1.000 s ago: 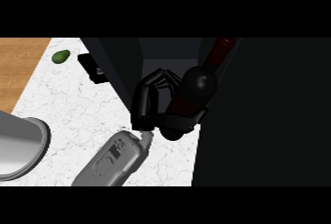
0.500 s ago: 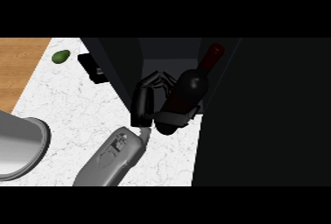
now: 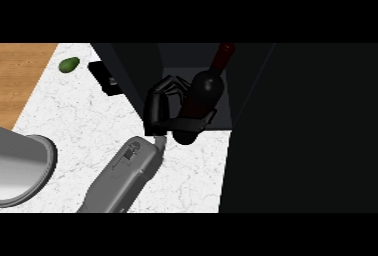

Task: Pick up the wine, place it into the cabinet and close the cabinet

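**Holding the wine at the cabinet mouth, release and door to come**

Starting at the far left, there's a grey round vessel (image 3: 18, 170) at the edge of the white counter (image 3: 81, 120). A strip of wooden surface (image 3: 22, 75) sits above it. A small green fruit (image 3: 69, 64) and a little black block (image 3: 107, 77) lie near the cabinet's corner, and neither has any part in this job.

Moving right, one grey forearm (image 3: 122, 175) comes up from the bottom edge, and judging by its side it's the left hand (image 3: 159, 107). Its fingers (image 3: 168, 86) are curled round the wine (image 3: 207, 87), gripping the dark body of the bottle. The bottle is tilted, with its red-capped neck pointing deep into the dark cabinet (image 3: 133, 70). Its base sits right at the front lip, just above the counter's edge.

So the pick-up looks done, and the placing is well underway but not finished. The hand hasn't let go, and I can't tell whether the bottle rests on the cabinet floor.

Further right it's all a big dark panel (image 3: 303, 125). That may be the open door, though it's hard to say. The right hand doesn't show. What remains is setting the wine down, letting go and closing the cabinet.
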